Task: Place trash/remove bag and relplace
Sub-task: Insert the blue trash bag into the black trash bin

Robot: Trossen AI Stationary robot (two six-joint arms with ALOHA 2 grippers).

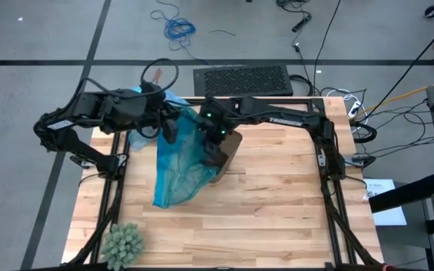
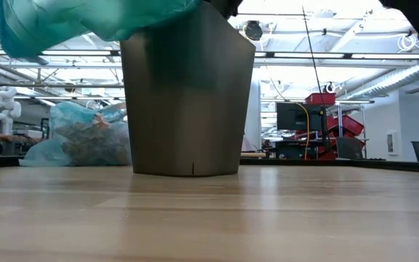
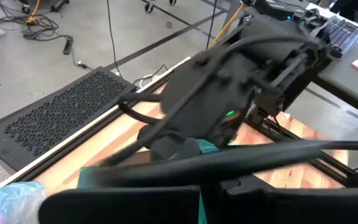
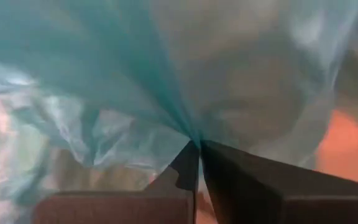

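A teal-green plastic bag (image 1: 178, 158) is stretched between both grippers above a grey-brown bin (image 1: 230, 150). The bin stands upright on the table (image 2: 188, 94), and the teal bag (image 2: 86, 18) hangs over its top. My left gripper (image 1: 169, 129) is at the bag's far-left edge. My right gripper (image 1: 217, 147) is over the bin's mouth, shut on the plastic (image 4: 194, 146). The light sky-blue bag (image 2: 86, 135) rests on the table behind the bin, with brown trash lumps showing through it. It also shows behind the left arm (image 1: 170, 96). My left gripper is shut on the teal-green bag's upper edge (image 3: 201, 149), and a sliver of plastic shows between its dark fingers. Blur hides the number of layers. My right gripper pinches gathered teal-green plastic (image 4: 188, 134) between its two fingertips. Folds fan out taut from the pinch, and the bag is lifted above the bin.
A green spiky ball (image 1: 123, 242) lies at the table's near-left corner. A black perforated panel (image 1: 243, 79) lies on the floor beyond the far edge, with cables around it. The near and right parts of the wooden table (image 1: 277, 211) are bare.
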